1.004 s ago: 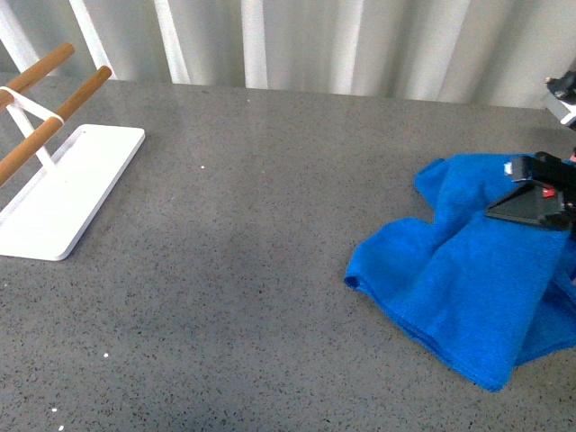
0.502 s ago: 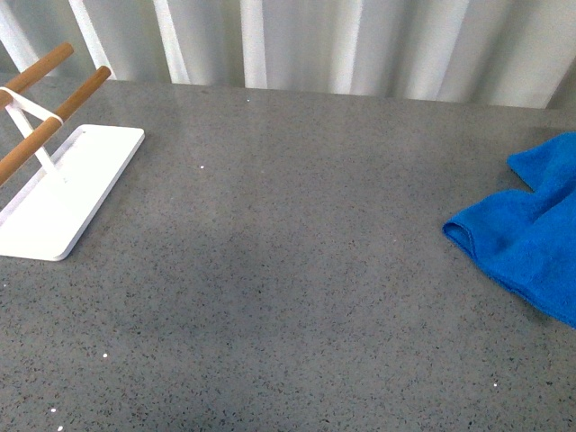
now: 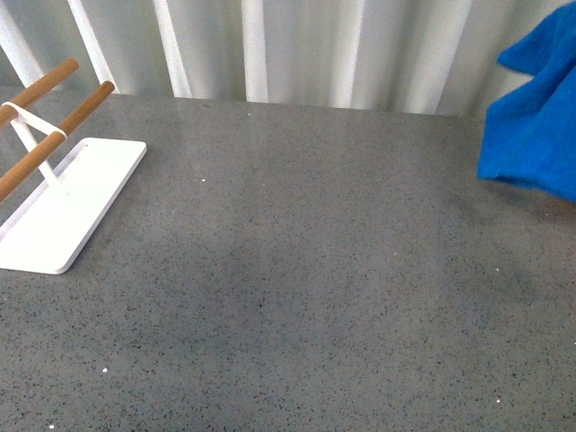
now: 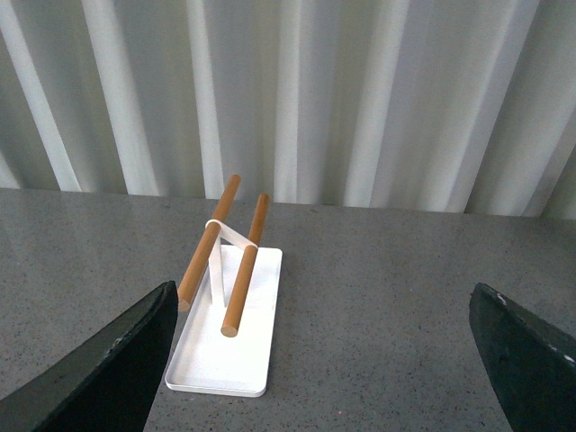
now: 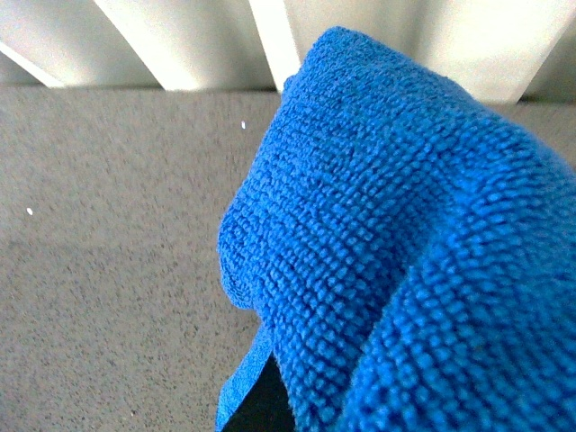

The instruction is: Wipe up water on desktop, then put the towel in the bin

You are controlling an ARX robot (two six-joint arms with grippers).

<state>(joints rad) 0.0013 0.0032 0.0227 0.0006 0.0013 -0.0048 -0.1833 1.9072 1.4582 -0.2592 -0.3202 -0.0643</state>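
The dark-grey speckled stone-like counter (image 3: 306,297) shows no puddle I can make out, so the wiping looks done. The bright royal-blue fluffy microfibre towel (image 3: 537,126) hangs clear of it at 2 o'clock, apparently gripped by the right tool (image 5: 263,407), whose jaws the cloth hides. The small white flat tray with two wooden rods (image 3: 63,211) sits at 9 o'clock. The left tool (image 4: 321,297) is spread wide, holding nothing. Remaining: dropping the towel into the bin, which is out of view.
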